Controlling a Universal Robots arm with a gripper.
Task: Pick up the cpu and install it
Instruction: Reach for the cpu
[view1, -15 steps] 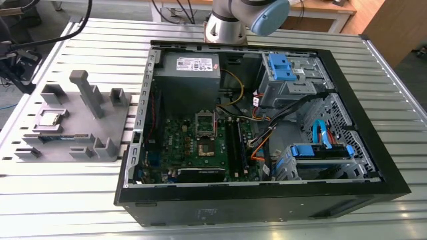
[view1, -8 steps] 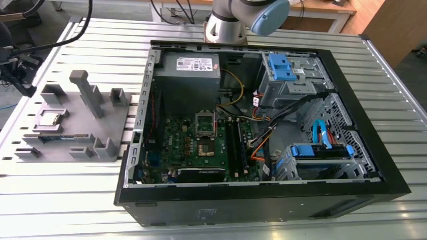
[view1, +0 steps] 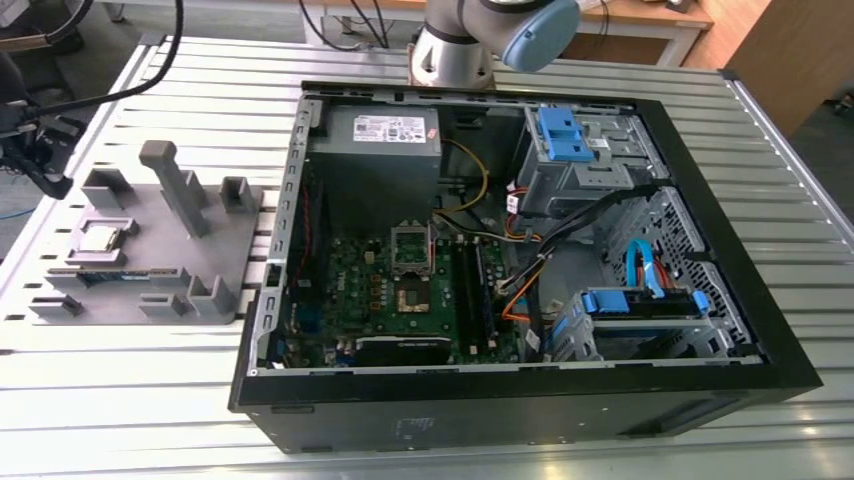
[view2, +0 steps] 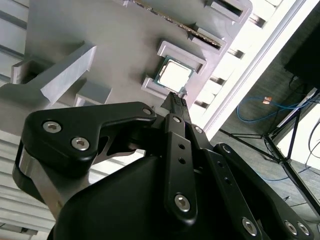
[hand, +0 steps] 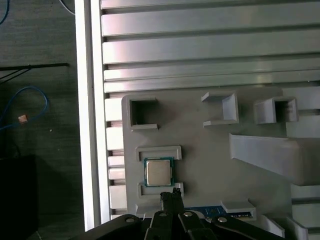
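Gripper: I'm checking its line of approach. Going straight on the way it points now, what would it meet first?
Most likely the cpu, lying in its slot on the grey holder. The gripper points towards the chip's near edge, though depth is unclear.

Bright light, glaring table (hand: 93, 125)

The arm (view1: 461, 52) shows at the top centre of the exterior view: a round silver-grey joint housing, closed by a light blue cap (view1: 541, 38). In the second wrist view the gripper (view2: 176, 100) is matte black, built of flat link plates (view2: 177, 160) with rounded ends that narrow toward a thin tip. Silver socket-head screws (view2: 182, 201) sit in these plates, 2 of them on the wide plate (view2: 95, 125). A bare grey metal band (view2: 35, 185) runs along the black body's edge.
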